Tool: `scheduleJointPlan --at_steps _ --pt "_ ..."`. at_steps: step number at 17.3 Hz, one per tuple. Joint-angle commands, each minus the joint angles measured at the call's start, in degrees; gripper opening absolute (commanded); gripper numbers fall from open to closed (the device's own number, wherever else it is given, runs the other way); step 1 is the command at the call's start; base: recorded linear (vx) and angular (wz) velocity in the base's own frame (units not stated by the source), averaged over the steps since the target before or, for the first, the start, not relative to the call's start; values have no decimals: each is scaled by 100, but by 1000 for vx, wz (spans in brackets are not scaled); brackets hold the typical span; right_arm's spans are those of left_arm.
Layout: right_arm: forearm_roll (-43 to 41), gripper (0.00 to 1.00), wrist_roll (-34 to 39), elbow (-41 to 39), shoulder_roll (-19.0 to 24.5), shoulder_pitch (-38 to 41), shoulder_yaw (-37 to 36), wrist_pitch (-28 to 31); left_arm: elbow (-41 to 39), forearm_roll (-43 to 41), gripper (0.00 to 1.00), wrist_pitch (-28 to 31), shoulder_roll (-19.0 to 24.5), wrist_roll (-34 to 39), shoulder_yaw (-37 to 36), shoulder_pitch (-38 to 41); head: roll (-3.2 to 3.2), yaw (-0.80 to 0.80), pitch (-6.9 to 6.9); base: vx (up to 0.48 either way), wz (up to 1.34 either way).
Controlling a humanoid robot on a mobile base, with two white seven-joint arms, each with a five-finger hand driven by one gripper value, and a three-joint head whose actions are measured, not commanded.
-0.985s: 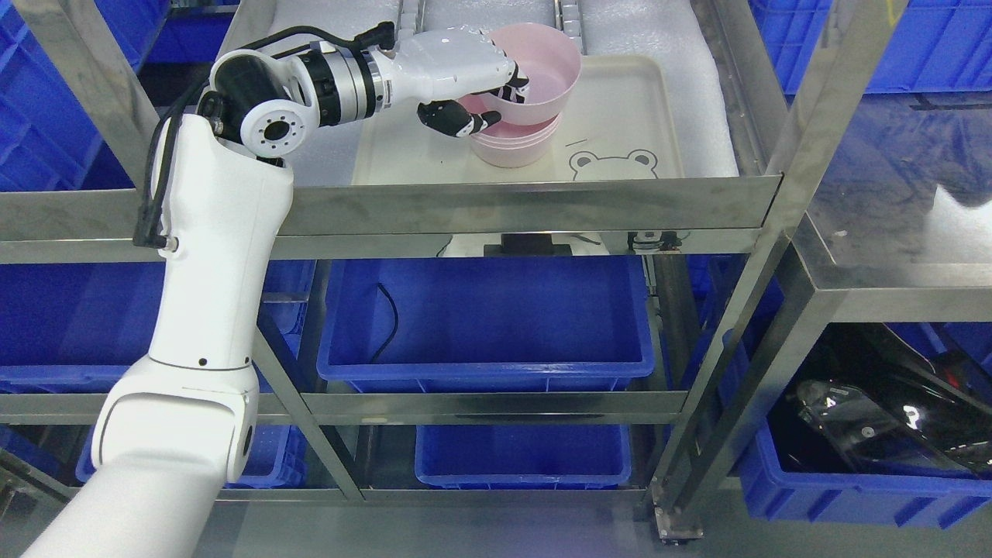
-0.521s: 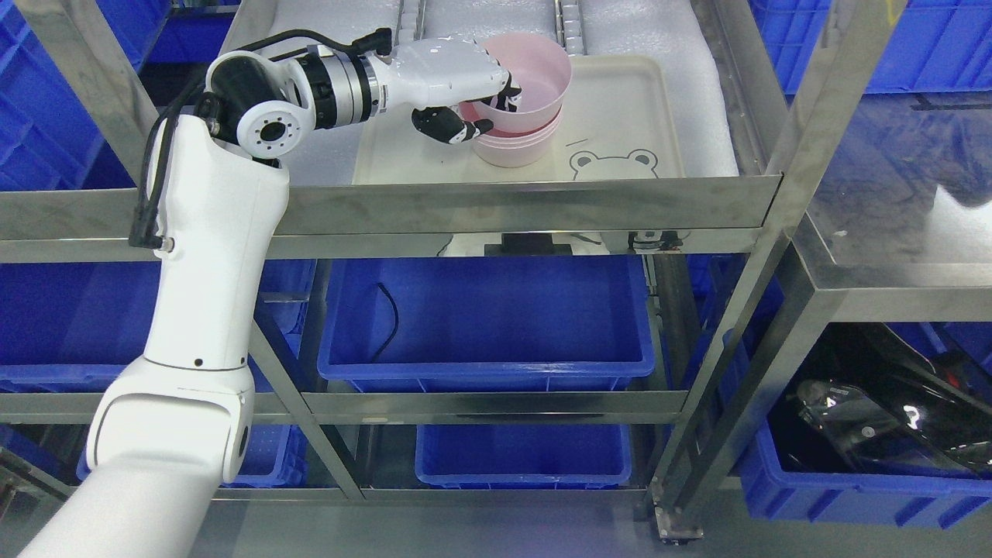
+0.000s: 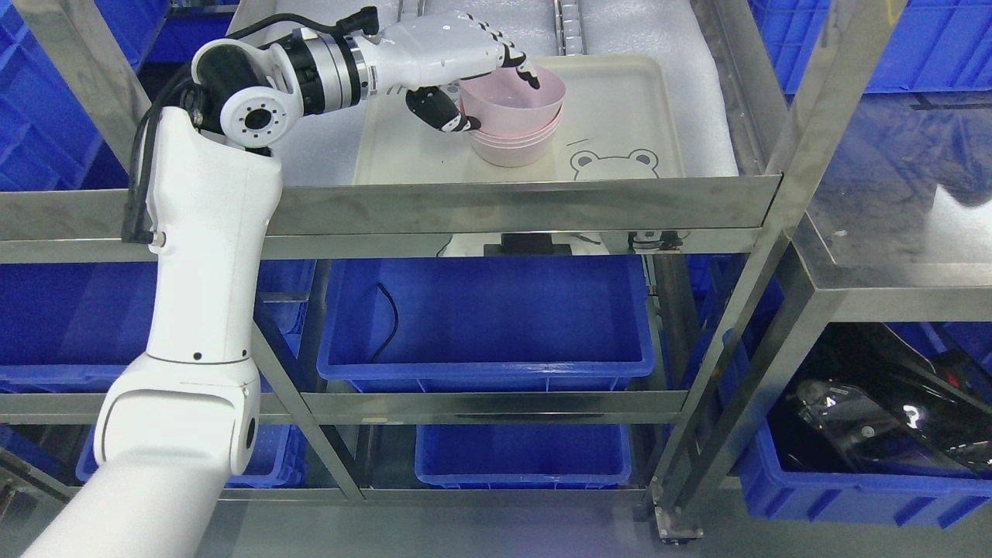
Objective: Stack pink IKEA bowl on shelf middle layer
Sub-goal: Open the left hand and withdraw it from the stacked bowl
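Observation:
A pink bowl [image 3: 536, 105] sits nested on top of a stack of pink bowls [image 3: 515, 147]. The stack stands on a cream tray [image 3: 620, 101] on a steel shelf layer [image 3: 527, 203]. My left hand [image 3: 496, 99] hovers at the top bowl's left rim. Its fingers [image 3: 518, 60] are stretched out just above the rim and its thumb [image 3: 443, 115] hangs outside the bowl's left wall. The hand looks open, with the bowl resting in the stack on its own. My right arm does not show.
The tray has a bear print [image 3: 614, 164] at its front right. White foam padding [image 3: 697, 93] lies under the tray. Slanted steel posts [image 3: 806, 116] frame the shelf on the right. Blue bins [image 3: 488, 318] fill the layers below and the sides.
The pink bowl has gone down from a tilted hold above the stack to sit nested in it. My left fingers have come out of the bowl and spread, and the hand has risen slightly.

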Motion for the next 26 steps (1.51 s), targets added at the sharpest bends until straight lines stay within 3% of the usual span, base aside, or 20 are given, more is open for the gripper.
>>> scheduleJointPlan --at_steps 1,4,7,12,17,22,26 --pt "0 100 -4 -100 -100 132 0 3 -74 1670 63 644 -804 71 792 -250 0 0 0 0 0" --pt "0 100 -4 -100 -100 132 0 3 -127 2764 63 734 -804 71 357 64 0 0 0 0 0" --pt "0 100 -4 -100 -100 132 0 3 -162 2756 63 734 -804 71 3 268 0 0 0 1 2" --pt "0 100 -4 -100 -100 132 0 3 -206 3160 66 690 -804 395 -1551 1434 0 0 0 -1 5" --pt "0 100 -4 -100 -100 132 0 3 -408 3152 67 6 -804 362 -2396 2315 0 0 0 0 0" --pt "0 100 -4 -100 -100 132 0 3 -408 3064 67 -373 -804 370 -2652 2947 0 0 0 0 0" --pt "0 100 -4 -100 -100 132 0 3 -312 3029 72 -382 -804 440 -2215 3851 0 0 0 3 113"
